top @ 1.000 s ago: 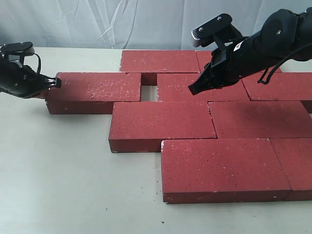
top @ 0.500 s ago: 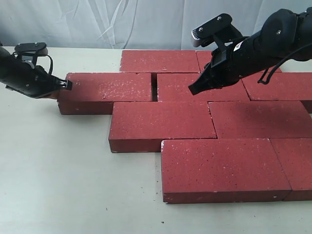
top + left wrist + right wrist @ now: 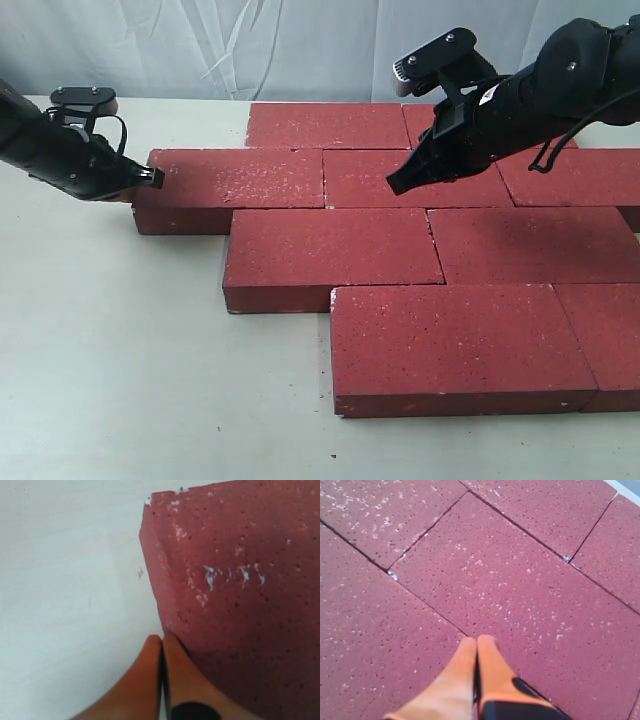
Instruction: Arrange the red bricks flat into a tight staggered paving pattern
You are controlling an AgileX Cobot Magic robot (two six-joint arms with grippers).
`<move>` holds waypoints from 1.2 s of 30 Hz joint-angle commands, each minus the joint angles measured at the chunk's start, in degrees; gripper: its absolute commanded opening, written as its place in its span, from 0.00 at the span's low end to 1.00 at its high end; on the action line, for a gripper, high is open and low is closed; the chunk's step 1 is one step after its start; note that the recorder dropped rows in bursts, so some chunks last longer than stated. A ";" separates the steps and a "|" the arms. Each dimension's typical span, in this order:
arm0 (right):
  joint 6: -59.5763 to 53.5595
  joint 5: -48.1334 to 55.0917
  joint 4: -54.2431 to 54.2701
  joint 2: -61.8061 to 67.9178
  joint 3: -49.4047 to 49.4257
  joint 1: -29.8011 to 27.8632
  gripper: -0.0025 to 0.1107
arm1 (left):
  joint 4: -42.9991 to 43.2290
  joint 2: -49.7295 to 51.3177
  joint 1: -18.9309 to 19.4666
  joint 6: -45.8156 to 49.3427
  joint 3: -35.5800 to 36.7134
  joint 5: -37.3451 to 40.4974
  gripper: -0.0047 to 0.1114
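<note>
The table point(image 3: 120, 350) is a flat, matte, off-white surface that fills the front and left of the exterior view. A few small dark specks point(image 3: 291, 386) lie scattered on it toward the front. Behind the table hangs a backdrop point(image 3: 200, 45), a pale blue-white sheet creased in loose folds, which meets the table's far edge

Left pincer point(image 3: 162, 640) (tips pressed together) touches one red brick point(image 3: 240, 580) lying on the table point(image 3: 65, 580)
</note>
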 commanded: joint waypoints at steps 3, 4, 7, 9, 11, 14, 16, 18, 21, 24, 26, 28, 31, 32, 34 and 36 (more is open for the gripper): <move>-0.41 -0.50 0.11 -0.42 0.14 -0.26 0.02 | -0.31 0.39 -0.92 0.22 -0.58 0.49 0.04; -0.41 -0.68 0.11 -0.42 0.14 -0.26 0.02 | 0.59 0.39 -0.92 0.22 -0.58 0.49 0.04; -0.41 -0.68 0.11 -0.42 0.14 -0.26 0.02 | 1.81 0.39 -0.77 0.22 -0.58 0.50 0.04; -0.41 -0.68 0.11 -0.42 0.14 -0.26 0.02 | 1.81 0.39 -0.65 0.22 -0.58 0.50 0.04; -0.41 -0.68 0.11 -0.42 0.14 -0.26 0.02 | 2.27 0.39 -0.68 0.22 -0.58 -0.13 0.04; -0.41 -0.68 0.11 -0.42 0.14 -0.26 0.02 | 3.05 0.39 -0.68 0.22 -0.58 -0.83 0.04; -0.41 -0.68 0.11 -0.42 0.14 -0.26 0.02 | 5.25 0.39 -0.68 0.22 -0.58 -0.83 0.04; -0.41 -0.68 0.11 -0.42 0.14 -0.26 0.02 | 7.37 0.13 -0.62 -0.37 -0.58 -0.95 0.04; -0.41 -0.68 0.11 -0.42 0.14 -0.26 0.02 | 6.85 -0.33 0.18 -0.62 -0.58 -1.21 0.04; -0.41 -0.68 0.11 -0.42 0.14 -0.26 0.02 | 5.63 -0.46 0.48 -0.62 -0.58 -1.61 0.04; -0.41 -0.68 0.11 -0.42 0.14 -0.26 0.02 | 5.63 -0.46 0.48 -0.62 -0.58 -1.61 0.04; -0.41 -0.68 0.11 -0.42 0.14 -0.26 0.02 | 5.64 -0.59 0.62 -0.62 -0.58 -2.03 0.04; -0.41 -0.43 0.24 -0.42 0.14 -0.26 0.02 | 5.32 -1.30 1.07 -0.62 -0.58 -1.76 0.04; -0.41 -0.59 0.63 -0.42 0.14 -0.26 0.02 | 5.01 -1.77 1.16 -0.88 -0.58 -1.34 0.04; -0.41 -0.59 4.76 -0.42 0.14 -0.16 0.02 | 4.85 -2.62 1.16 -0.88 -0.58 -0.28 0.04; -0.63 -0.82 11.18 -0.42 0.14 0.39 0.02 | 4.85 -3.87 1.16 -0.88 -0.58 0.90 0.04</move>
